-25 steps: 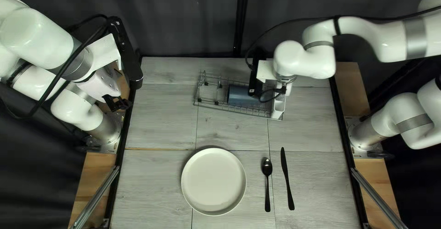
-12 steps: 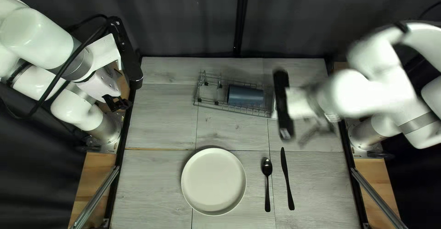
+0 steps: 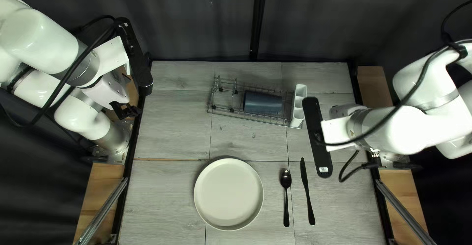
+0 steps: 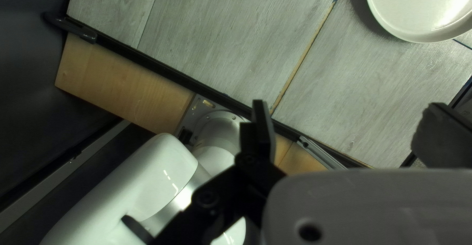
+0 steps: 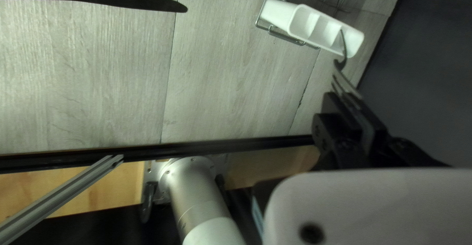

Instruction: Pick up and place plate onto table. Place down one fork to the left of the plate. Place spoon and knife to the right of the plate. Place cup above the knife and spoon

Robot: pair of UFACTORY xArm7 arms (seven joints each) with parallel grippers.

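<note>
Here, a spoon point(image 3: 285, 180) and knife point(image 3: 307, 191) lie right of the plate point(image 3: 228, 194); the right gripper point(image 3: 345, 110) squeezes a fork point(image 5: 348, 88), and the left gripper point(image 3: 128, 111) has its fingers apart.

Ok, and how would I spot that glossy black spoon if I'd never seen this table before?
On the pale grey wood-look table, find the big round off-white plate. To its right in the top left view lie two slim black utensils, side by side. The spoon is the one nearer the plate, with an oval bowl, unlike the long flat-bladed black knife.
</note>
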